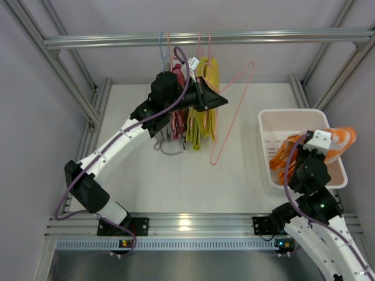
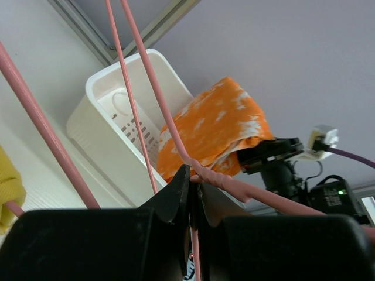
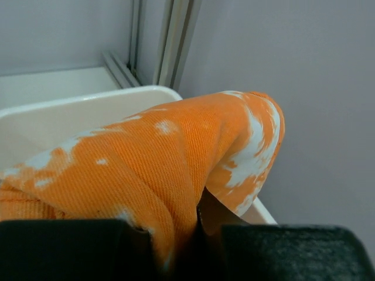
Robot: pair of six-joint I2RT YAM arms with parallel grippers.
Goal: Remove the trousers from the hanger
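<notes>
The orange trousers (image 1: 340, 142) with white blotches are bunched in my right gripper (image 1: 329, 146), which is shut on them above the white bin (image 1: 275, 120). They fill the right wrist view (image 3: 146, 170) and show in the left wrist view (image 2: 217, 129). The pale pink hanger (image 1: 234, 111) is bare and tilts out to the right of my left gripper, below the rail. My left gripper (image 1: 220, 99) is shut on its twisted neck (image 2: 214, 177).
Yellow-green garments (image 1: 205, 111), a pink patterned garment (image 1: 177, 120) and a blue-grey hanger (image 1: 162, 50) hang from the metal rail (image 1: 263, 38). Frame posts stand at the back corners. The white bin sits at the right of the table.
</notes>
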